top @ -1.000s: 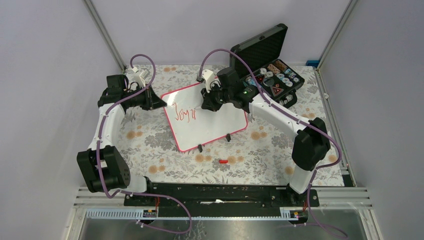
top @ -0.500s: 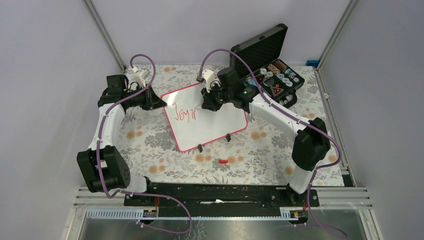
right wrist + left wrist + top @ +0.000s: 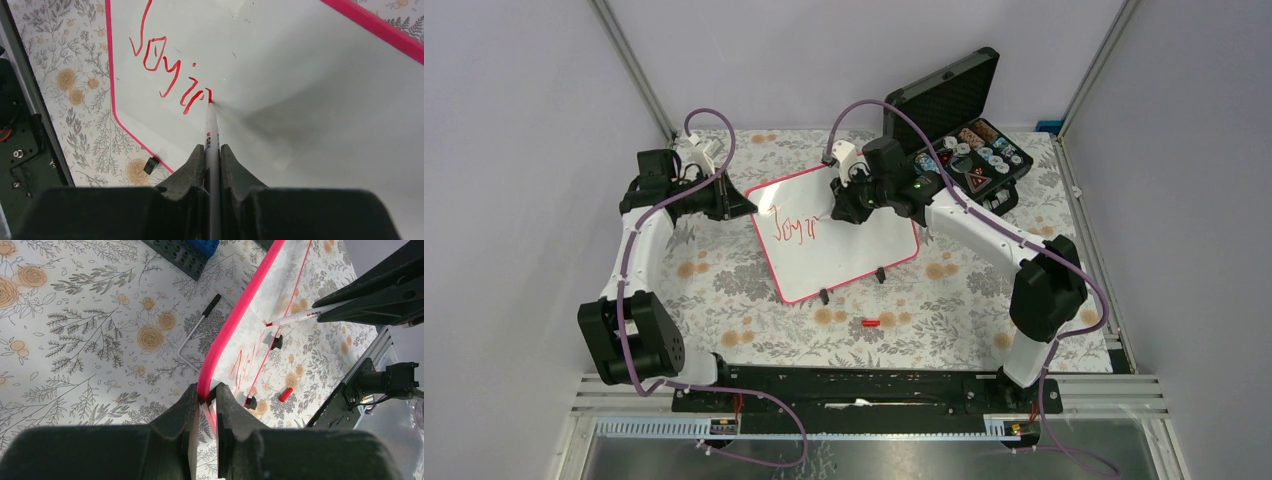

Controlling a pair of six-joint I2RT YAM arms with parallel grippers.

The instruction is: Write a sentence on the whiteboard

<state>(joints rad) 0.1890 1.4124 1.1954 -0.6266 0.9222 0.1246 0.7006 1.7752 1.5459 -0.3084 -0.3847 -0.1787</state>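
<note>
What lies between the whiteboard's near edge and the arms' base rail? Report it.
One small red cap on the floral cloth, nearer the whiteboard; otherwise bare cloth. Top view shows it.

floral table [image 3: 724, 285], whiteboard [image 3: 849, 262], black case [image 3: 949, 95], red cap [image 3: 871, 323]

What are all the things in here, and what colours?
whiteboard: one, white, pink rim, table's middle
sentence: one, red, unfinished, on the whiteboard
marker: one, white, red tip, tip on the writing
cap: one, red, nearer than the whiteboard
clip feet: two, black, whiteboard's near edge
case: one, black, open, far right
hex key: one, silver and black, beside the whiteboard
bricks: two, grey and blue, past the hex key
tablecloth: one, floral, under everything
left end effector: one, black, gripping the whiteboard's rim
right end effector: one, black, gripping the marker
</note>
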